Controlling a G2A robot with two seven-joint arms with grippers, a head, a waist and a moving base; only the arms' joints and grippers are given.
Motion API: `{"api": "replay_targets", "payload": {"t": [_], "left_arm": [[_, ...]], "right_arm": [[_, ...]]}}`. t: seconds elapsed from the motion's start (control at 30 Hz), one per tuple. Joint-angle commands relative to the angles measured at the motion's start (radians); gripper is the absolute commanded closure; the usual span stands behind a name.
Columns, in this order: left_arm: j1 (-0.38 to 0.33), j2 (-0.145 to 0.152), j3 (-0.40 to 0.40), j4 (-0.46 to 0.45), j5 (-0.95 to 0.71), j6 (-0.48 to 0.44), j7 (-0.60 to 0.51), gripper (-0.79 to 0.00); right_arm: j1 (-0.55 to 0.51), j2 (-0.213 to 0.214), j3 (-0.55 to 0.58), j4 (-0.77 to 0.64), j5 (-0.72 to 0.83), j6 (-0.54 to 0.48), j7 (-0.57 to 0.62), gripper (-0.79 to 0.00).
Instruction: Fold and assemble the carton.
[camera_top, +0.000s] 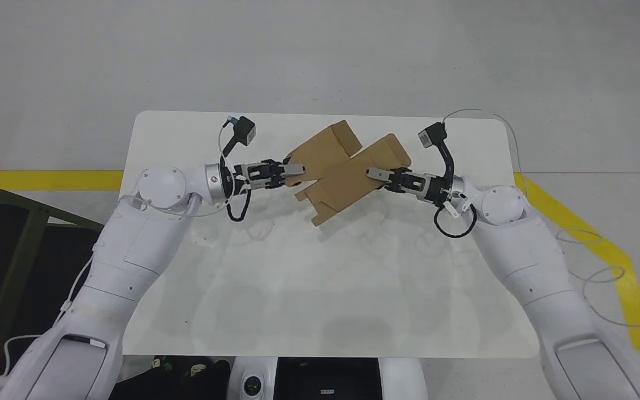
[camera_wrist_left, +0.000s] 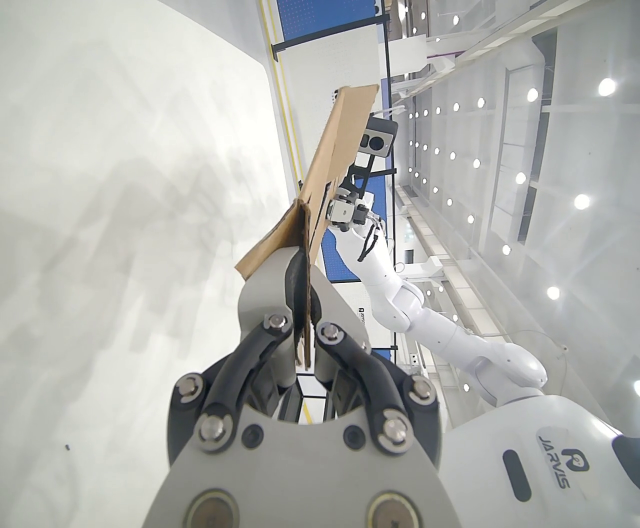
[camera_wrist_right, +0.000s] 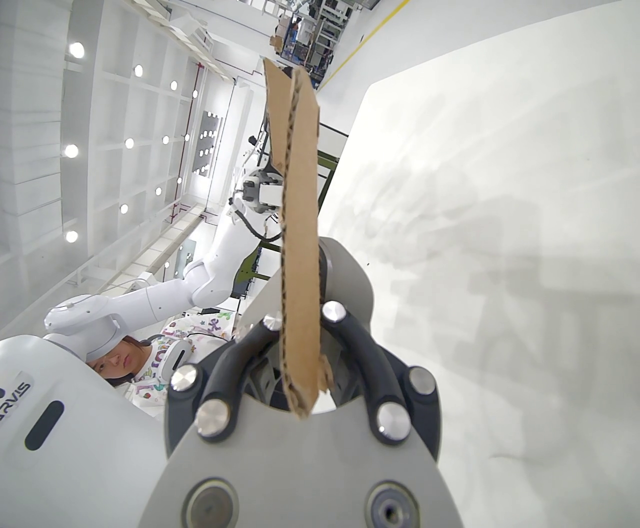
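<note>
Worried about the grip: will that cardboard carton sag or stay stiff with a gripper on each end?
Probably stiff: the carton spans between the left gripper and right gripper without drooping. Likely light: thin corrugated board. Flaps may hinge at the folds.

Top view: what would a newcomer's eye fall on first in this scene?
The flat brown cardboard carton, held over the far middle of the white table. The left gripper is shut on one end and the right gripper on the opposite end.

Wrist views: carton (camera_wrist_left: 330, 160) nearly edge-on, faces partly visible at a steep slant.
</note>
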Motion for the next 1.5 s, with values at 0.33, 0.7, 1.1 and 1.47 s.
{"api": "replay_targets", "payload": {"t": [0.33, 0.7, 1.1, 1.47], "left_arm": [[-0.025, 0.005, -0.029, -0.006, 0.016, -0.021, -0.068, 0.000], [-0.053, 0.010, -0.014, 0.009, 0.056, -0.030, -0.227, 0.000], [-0.073, 0.003, 0.022, 0.014, 0.016, -0.041, -0.325, 0.000], [-0.079, -0.007, 0.046, 0.004, -0.025, -0.033, -0.329, 0.000]], "right_arm": [[-0.004, 0.038, 0.092, -0.003, -0.101, 0.024, 0.055, -0.785], [-0.020, 0.066, 0.117, -0.192, -0.036, 0.040, 0.213, -0.785], [0.038, 0.061, -0.054, -0.229, 0.021, 0.045, 0.217, -0.520], [0.114, 0.047, -0.177, -0.133, 0.027, 0.010, 0.182, -0.406]]}}
